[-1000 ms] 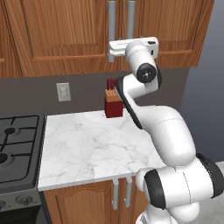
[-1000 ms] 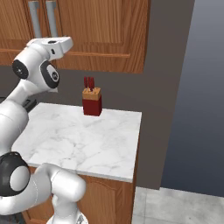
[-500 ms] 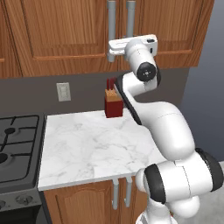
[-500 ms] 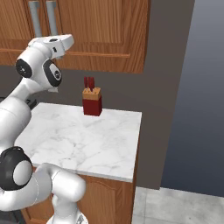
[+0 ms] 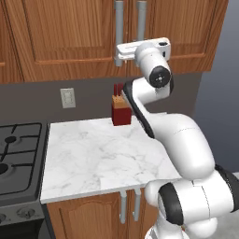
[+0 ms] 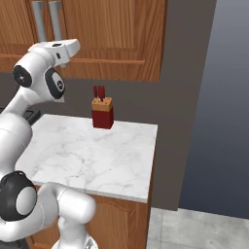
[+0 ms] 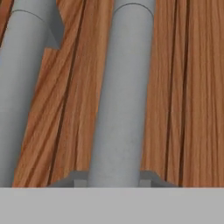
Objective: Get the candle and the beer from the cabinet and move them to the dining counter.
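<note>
The cabinet [image 5: 70, 37] [image 6: 116, 39] hangs on the wall with both wood doors closed. Its two long silver bar handles stand side by side. My gripper [image 5: 141, 46] [image 6: 55, 46] [image 7: 114, 176] is raised to the right handle [image 5: 141, 21] [image 6: 55, 22] [image 7: 120, 96] and is shut on it. In the hand view that bar runs up between the two dark fingertips [image 7: 75, 178], with the left handle [image 7: 22, 87] beside it. The candle and the beer are hidden, and the dining counter is out of view.
A red knife block [image 5: 122, 112] [image 6: 102, 115] stands at the back of the small marble worktop [image 5: 102, 158] [image 6: 87, 155]. A black gas stove [image 5: 14, 154] adjoins it on the left. A wall outlet [image 5: 68, 98] sits below the cabinet. A dark wall panel [image 6: 194, 97] stands to the right.
The jaws have closed from wide open onto the right cabinet handle. The arm has held almost still and the doors have not moved.
</note>
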You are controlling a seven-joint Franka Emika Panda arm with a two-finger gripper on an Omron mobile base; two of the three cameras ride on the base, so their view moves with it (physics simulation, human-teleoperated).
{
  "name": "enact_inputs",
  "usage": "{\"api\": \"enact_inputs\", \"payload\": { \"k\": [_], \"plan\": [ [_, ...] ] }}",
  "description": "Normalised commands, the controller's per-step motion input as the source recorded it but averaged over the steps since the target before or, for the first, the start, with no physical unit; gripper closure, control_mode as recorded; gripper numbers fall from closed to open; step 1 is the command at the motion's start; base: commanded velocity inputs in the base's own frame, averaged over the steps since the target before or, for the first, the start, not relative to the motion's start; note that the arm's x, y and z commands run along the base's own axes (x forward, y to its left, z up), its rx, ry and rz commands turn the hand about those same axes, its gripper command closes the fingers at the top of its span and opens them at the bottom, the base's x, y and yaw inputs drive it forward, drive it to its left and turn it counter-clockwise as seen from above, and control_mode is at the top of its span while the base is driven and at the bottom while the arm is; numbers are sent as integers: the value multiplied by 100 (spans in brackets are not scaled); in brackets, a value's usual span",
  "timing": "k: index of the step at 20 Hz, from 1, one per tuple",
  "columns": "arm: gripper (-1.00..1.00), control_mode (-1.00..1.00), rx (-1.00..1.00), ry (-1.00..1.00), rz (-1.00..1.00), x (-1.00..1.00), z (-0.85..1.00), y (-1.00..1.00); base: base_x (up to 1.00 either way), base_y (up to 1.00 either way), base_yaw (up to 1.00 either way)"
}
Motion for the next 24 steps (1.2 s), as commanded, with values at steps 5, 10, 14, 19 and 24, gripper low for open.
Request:
{"api": "enact_inputs", "payload": {
  "k": [5,10,14,19,24],
  "plan": [
    [100,-100,0,-1,-2,-86,0,-28,0,0,0],
    [100,-100,1,0,-6,-100,12,-63,0,0,0],
    [100,-100,0,0,-5,-100,24,-74,0,0,0],
    [100,-100,0,0,-2,-100,24,-82,0,0,0],
    [-100,-100,1,0,-1,-95,5,-63,0,0,0]
  ]
}}
